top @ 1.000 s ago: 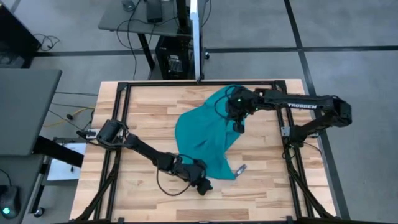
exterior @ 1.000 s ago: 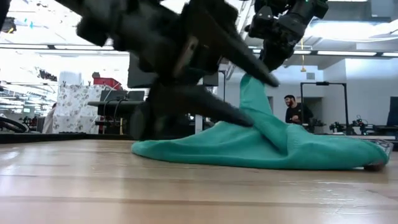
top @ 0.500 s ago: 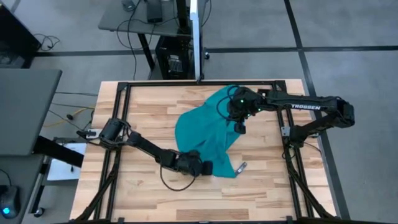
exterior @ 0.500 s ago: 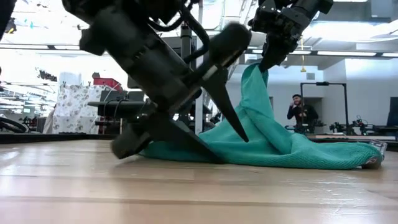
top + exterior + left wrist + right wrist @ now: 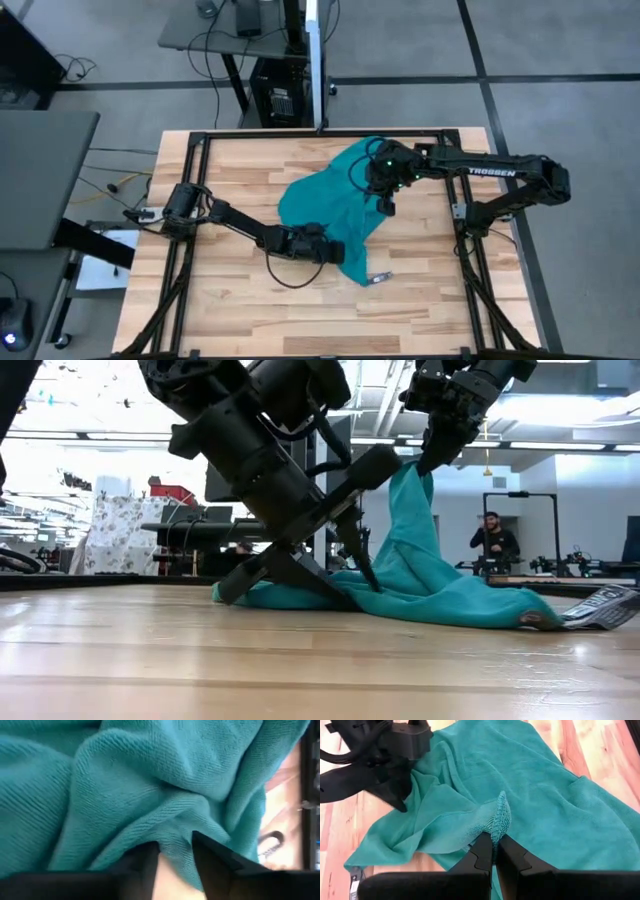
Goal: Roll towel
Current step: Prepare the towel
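Since a second ago the left gripper point(image 5: 330, 250) has pushed in and its jaws are now closing on the plain teal cloth towel point(image 5: 325, 205) on the wooden bench point(image 5: 230, 170) (near edge bunched); the right gripper point(image 5: 384, 205) keeps a fold clamped aloft.

Two dark, near-black arms are seen, built of slim tubular links joined by bulkier cylindrical housings. White block lettering "TROSSEN" is carried on the right arm's long link. A small green light is shown near the right wrist. Black cables are looped loosely along both arms. The left gripper point(image 5: 335, 560) and right gripper point(image 5: 495, 851) are each fitted with two black, wedge-shaped, tapering fingers point(image 5: 212, 857).
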You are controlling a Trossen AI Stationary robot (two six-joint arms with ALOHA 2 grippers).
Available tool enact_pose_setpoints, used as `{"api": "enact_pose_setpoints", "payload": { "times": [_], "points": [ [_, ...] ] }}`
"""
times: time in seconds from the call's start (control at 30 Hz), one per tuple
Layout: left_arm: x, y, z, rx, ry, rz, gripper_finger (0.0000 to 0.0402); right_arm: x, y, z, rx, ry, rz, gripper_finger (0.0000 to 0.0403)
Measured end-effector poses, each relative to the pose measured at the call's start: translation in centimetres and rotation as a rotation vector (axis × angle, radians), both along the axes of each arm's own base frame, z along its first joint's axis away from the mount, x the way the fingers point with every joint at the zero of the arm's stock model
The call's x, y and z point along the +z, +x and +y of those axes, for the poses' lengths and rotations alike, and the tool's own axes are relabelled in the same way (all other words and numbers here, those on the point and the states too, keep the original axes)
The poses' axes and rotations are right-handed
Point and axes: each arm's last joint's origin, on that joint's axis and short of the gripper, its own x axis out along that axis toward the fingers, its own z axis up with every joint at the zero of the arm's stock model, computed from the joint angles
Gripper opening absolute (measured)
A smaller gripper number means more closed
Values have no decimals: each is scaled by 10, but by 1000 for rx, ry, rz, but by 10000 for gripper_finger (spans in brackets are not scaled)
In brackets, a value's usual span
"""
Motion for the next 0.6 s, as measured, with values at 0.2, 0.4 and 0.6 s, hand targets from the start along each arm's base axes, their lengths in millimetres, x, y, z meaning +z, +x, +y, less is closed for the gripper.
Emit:
{"api": "enact_pose_setpoints", "payload": {
  "times": [0.2, 0.4, 0.6],
  "points": [
    [29, -13, -9, -112, 36, 13, 2, 9, -21, -1, -37, -10, 43, 0],
    [121, -58, -27, -241, 5, 1, 1, 26, -53, 2, -100, -3, 46, 0],
    [183, -116, -12, -234, 10, 9, 0, 32, -65, 13, -119, 39, 54, 0]
  ]
}}
